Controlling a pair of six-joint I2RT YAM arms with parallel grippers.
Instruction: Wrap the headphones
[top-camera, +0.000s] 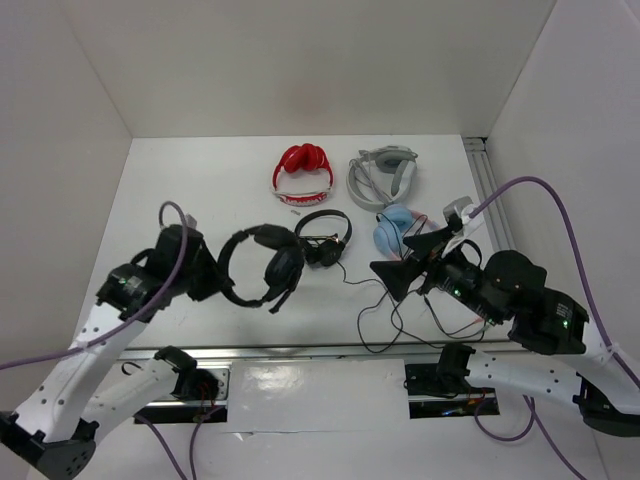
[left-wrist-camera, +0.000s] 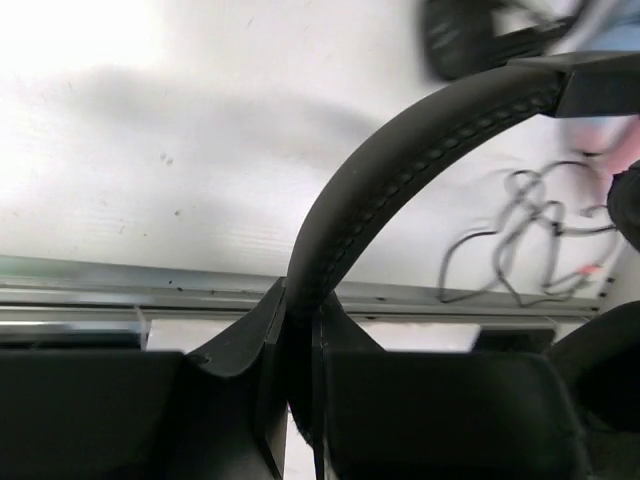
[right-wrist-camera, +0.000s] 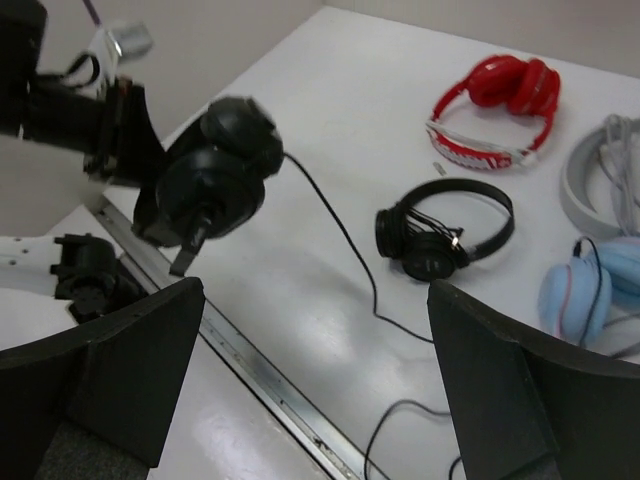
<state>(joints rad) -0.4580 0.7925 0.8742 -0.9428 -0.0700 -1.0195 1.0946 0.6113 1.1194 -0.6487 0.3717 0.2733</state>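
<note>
The headphones (top-camera: 283, 268), a large black headset with thick cups and a boom microphone, are near the table's front left. My left gripper (top-camera: 218, 272) is shut on their padded headband (left-wrist-camera: 400, 160), which runs up from between the fingers. In the right wrist view the headphones (right-wrist-camera: 215, 175) hang from that gripper above the front rail. Their thin black cable (top-camera: 362, 325) trails right across the table and lies in loose loops (left-wrist-camera: 530, 230). My right gripper (top-camera: 405, 258) is open and empty above the cable (right-wrist-camera: 340, 235), with its jaws far apart (right-wrist-camera: 315, 345).
A smaller black on-ear pair (top-camera: 325, 238) lies just right of the headset. A red pair (top-camera: 303, 172) and a grey pair (top-camera: 383, 173) lie at the back, a light blue pair (top-camera: 396, 228) beside my right gripper. A metal rail (top-camera: 300, 350) edges the table's front.
</note>
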